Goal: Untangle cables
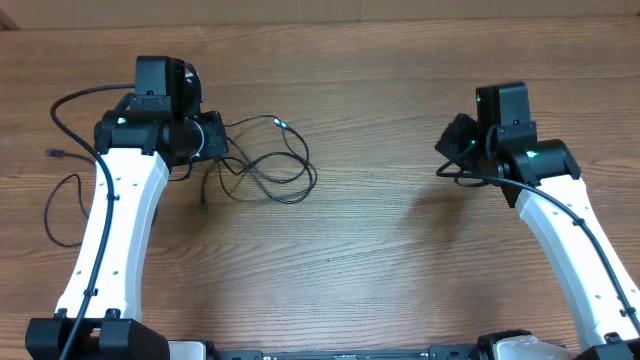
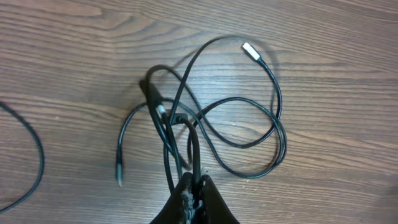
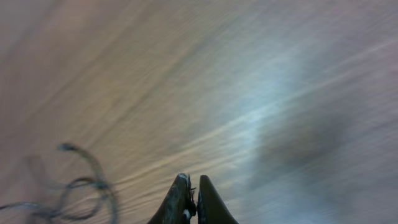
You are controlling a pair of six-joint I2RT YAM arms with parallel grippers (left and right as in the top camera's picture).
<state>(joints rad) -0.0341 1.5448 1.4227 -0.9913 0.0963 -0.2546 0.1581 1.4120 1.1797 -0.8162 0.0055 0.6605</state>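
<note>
The cables sit left of centre around the middle of the worktop's depth — light, limp, likely to snag at crossings. Your left hand looks pinched shut on strands beside the knot; right hand closed, empty. I'd have you take the free silver plug end — pull gently.

No text, label, brand, number or sign could be read in any of the views.
</note>
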